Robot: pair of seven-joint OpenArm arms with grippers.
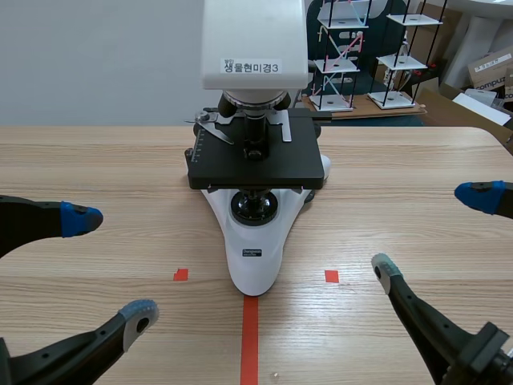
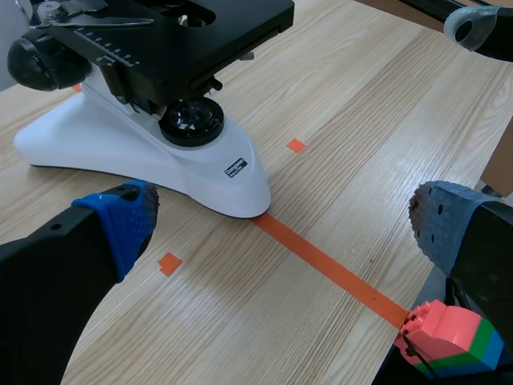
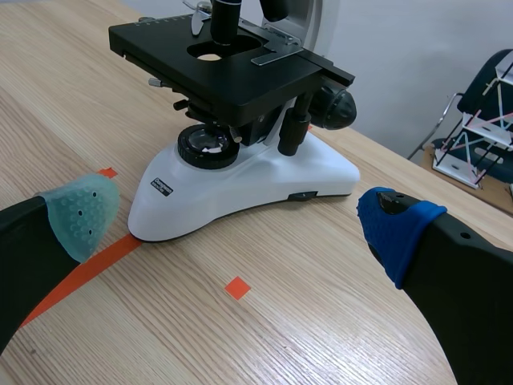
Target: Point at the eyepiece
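Microscope [image 1: 255, 249]: upright at centre of surface [image 1: 401, 176]
Left jaws: open; touching nothing
Right jaws: open; touching nothing

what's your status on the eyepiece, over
Left gripper open, right gripper open, both low beside microscope. Eyepiece not in view, only head and stage.

Light wood-grain table [image 1: 417, 168]. Standing on it: a white-based microscope [image 1: 255, 257], midway between the left and right edges, narrow end of base toward the near edge. Orange-red tape line [image 1: 249, 341] runs from base tip to near edge, with one small tape square [image 1: 180, 274] on either side.
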